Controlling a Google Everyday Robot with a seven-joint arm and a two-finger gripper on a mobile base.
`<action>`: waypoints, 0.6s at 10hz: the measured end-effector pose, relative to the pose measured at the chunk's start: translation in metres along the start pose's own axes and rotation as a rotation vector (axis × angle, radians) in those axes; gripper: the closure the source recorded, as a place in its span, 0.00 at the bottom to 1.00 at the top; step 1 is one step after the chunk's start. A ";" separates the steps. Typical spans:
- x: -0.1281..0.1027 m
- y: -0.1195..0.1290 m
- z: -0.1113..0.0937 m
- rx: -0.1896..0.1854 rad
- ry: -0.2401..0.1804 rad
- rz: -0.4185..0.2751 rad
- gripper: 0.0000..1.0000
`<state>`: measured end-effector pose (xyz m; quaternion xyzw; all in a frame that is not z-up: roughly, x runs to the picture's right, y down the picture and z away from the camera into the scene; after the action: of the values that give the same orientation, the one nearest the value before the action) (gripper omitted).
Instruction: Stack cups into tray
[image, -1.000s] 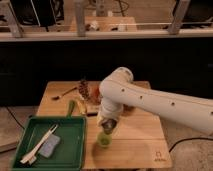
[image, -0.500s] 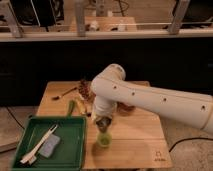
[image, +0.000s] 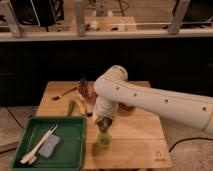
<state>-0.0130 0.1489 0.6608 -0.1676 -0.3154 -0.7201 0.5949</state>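
Hovering over the green cup beside the tray

Our hand (image: 104, 125) hangs directly over the translucent light-green plastic cup (image: 103, 139), which stands on the wooden counter (image: 137, 132) just right of the large dark-green rimmed tray (image: 70, 142); we cannot tell its finger state. If it is shut, we judge opening the hand comes next.

Wooden table (image: 135, 131) – green tray (image: 75, 145), green cup (image: 103, 139); gripper (image: 103, 125) above cup.

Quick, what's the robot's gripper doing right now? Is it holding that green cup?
Gripper: right above the green cup, beside the tray. Whether it is open or shut cannot be told, but it is not holding the cup.
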 end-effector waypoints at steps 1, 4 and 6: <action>0.001 -0.003 -0.001 -0.002 -0.002 -0.005 1.00; -0.003 -0.001 0.002 -0.009 -0.014 -0.004 1.00; -0.007 0.000 0.007 -0.007 -0.026 -0.004 1.00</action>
<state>-0.0120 0.1590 0.6617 -0.1783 -0.3209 -0.7200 0.5890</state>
